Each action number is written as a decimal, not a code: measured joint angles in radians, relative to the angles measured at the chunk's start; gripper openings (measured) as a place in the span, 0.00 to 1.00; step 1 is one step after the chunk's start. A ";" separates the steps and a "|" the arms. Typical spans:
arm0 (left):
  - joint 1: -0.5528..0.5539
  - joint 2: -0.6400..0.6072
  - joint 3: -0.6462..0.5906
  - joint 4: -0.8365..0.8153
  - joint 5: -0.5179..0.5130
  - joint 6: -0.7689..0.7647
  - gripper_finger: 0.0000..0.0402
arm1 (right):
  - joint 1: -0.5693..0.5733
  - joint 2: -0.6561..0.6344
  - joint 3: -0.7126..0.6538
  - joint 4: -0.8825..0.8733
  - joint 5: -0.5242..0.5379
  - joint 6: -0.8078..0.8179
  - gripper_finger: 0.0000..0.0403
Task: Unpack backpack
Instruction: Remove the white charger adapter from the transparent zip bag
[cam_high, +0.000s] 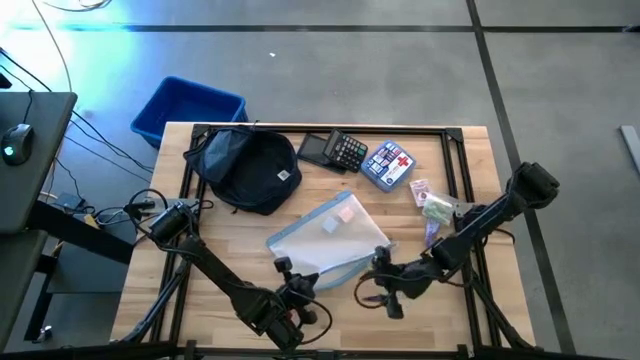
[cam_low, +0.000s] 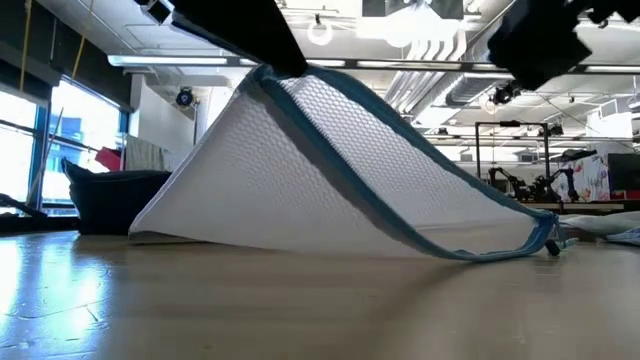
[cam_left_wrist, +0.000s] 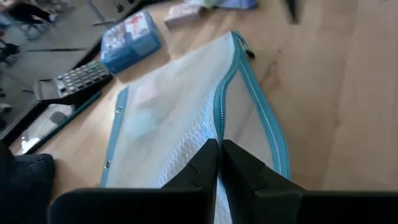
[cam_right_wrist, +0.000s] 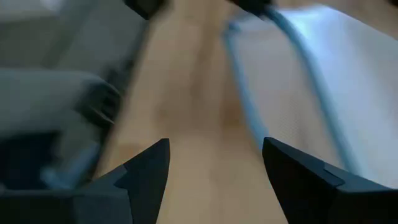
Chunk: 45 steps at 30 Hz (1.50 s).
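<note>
So here's where I'm at: the wooden slatted table (cam_high: 450, 310) with its pale butcher-block top is under everything, smooth and a bit glossy. Well ahead of both my grippers, at the far side, sits the dark navy soft fabric backpack (cam_high: 245, 168), rounded and slumped, with a small white label on it. It looks floppy, so anything left inside will need one arm holding the mouth open.

Closest to me is the translucent white mesh zip pouch with teal edging (cam_high: 328, 238), flat and rectangular. My left gripper (cam_left_wrist: 217, 163) is pinched tight on its near edge right by the zipper, holding that side up off the wood so the pouch tents like a ramp. The mesh is thin and slippery-looking, so I'd keep the pinch on the stiffer zipper tape rather than on the netting.

My right gripper (cam_right_wrist: 214, 165) hovers just beside the pouch's corner, fingers spread apart with nothing between them and bare wood below.

Beyond the pouch: a black calculator with grey keys (cam_high: 345, 150), hard plastic, and next to it a small blue first-aid pouch with a red cross (cam_high: 388, 164). Ahead of my right gripper there's a little pile of crinkly packets (cam_high: 434, 208); I can't tell what they are.

I'd lower the pouch flat before letting go.
</note>
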 joint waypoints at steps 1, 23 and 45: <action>-0.003 0.000 0.000 0.005 -0.009 0.013 0.00 | -0.005 0.000 0.000 -0.005 0.000 -0.001 0.57; -0.011 0.001 0.000 0.141 0.123 0.309 0.00 | -0.062 0.147 -0.002 -0.073 0.036 -0.081 0.49; -0.094 0.001 0.000 0.260 -0.101 0.545 0.00 | -0.075 0.177 0.002 -0.134 0.482 0.027 0.50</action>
